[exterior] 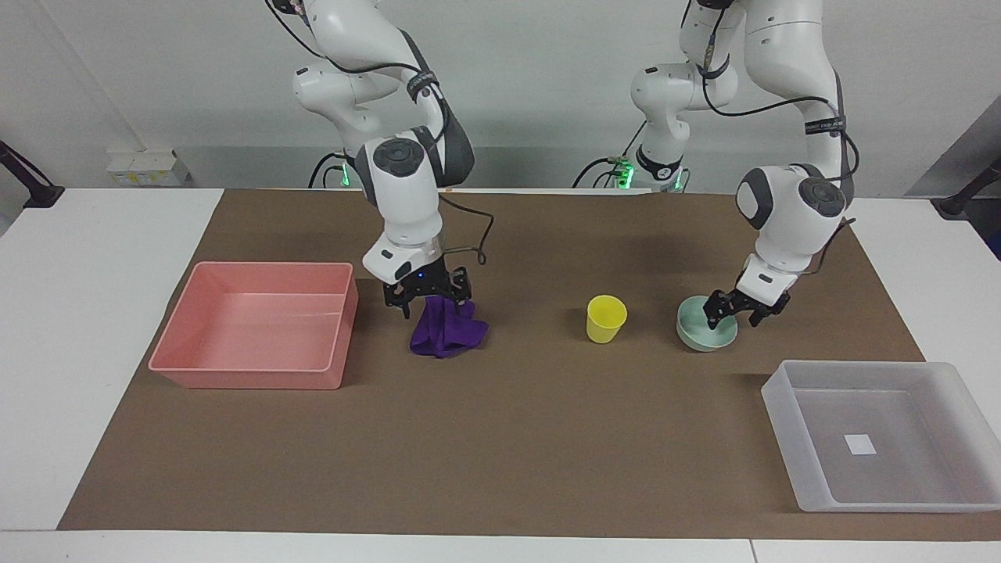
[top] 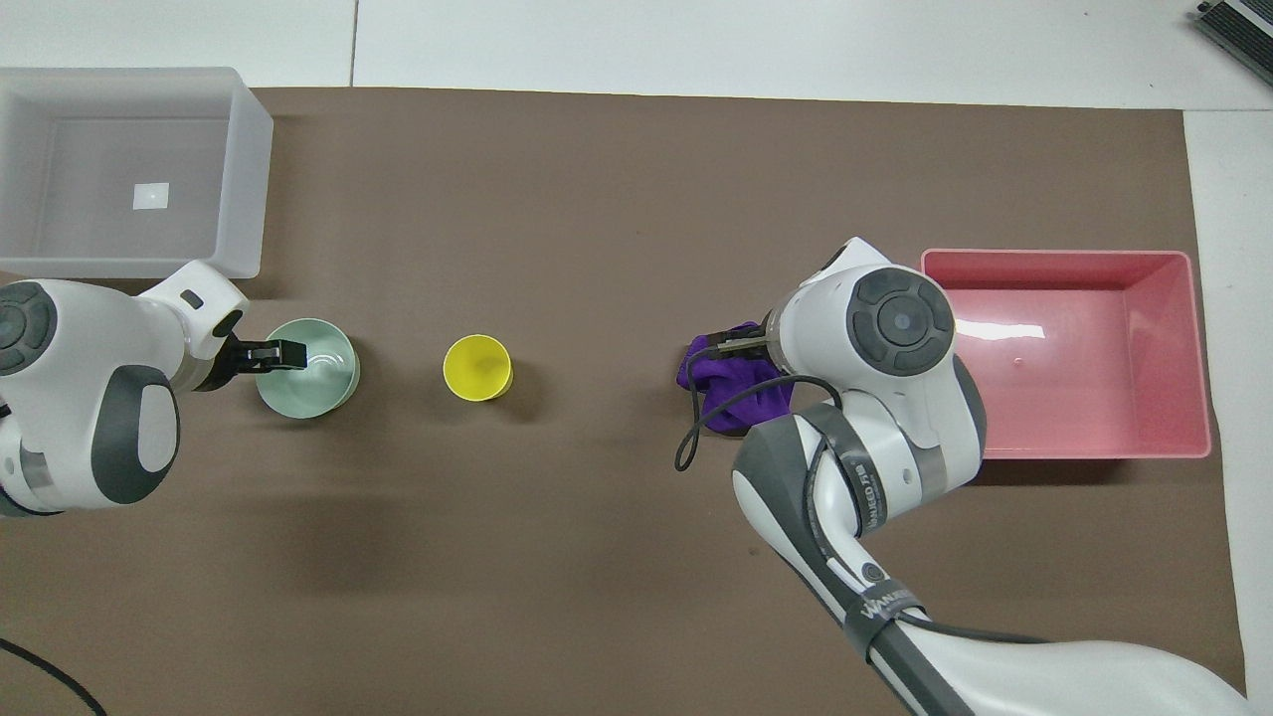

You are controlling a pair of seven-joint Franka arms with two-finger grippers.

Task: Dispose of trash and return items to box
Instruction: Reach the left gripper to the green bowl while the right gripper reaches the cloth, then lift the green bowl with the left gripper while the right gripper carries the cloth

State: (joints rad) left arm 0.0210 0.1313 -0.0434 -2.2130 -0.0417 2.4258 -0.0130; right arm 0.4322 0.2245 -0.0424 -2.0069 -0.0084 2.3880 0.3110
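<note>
The purple cloth (exterior: 450,332) lies bunched on the brown mat beside the pink tray; it also shows in the overhead view (top: 758,403), partly under the right arm. My right gripper (exterior: 428,303) is open, still above the cloth, coming down toward it. The yellow cup (exterior: 606,318) stands upright mid-mat. The mint-green bowl (exterior: 700,335) sits beside it, toward the left arm's end. My left gripper (exterior: 733,314) is open and straddles the bowl's rim, one finger inside. The frosted box (exterior: 790,438) is empty, farther from the robots than the bowl.
The pink tray (exterior: 258,328) is empty at the right arm's end of the mat. The brown mat (exterior: 508,438) covers most of the white table.
</note>
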